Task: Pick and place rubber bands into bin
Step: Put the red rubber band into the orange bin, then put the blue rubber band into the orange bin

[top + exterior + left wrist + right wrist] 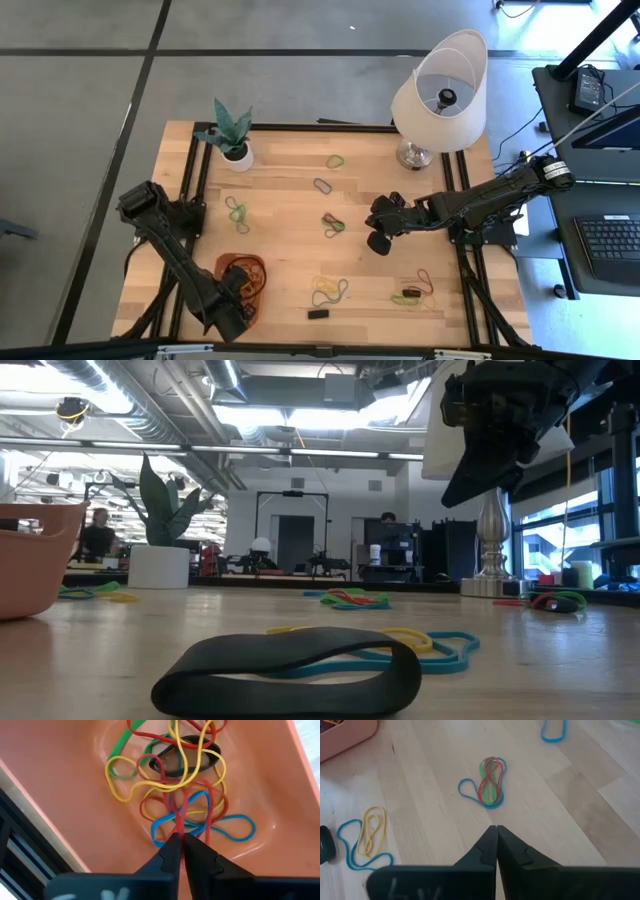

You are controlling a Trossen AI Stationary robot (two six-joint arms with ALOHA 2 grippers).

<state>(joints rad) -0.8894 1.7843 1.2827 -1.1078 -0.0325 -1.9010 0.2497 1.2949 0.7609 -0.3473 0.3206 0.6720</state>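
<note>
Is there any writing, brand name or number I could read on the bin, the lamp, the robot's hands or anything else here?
None can be read.
Left hand: pale marks on the dark body beneath the fingers, cut off and blurred, illegible.
Orange bin, lamp, plant pot: no text visible.
Room behind the table: any signs are too small to read.

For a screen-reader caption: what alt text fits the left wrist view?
The left gripper, fingers nearly together, pinches a red rubber band inside the orange bin. Under it lies a tangle of yellow, red, blue, green and black rubber bands.
</note>
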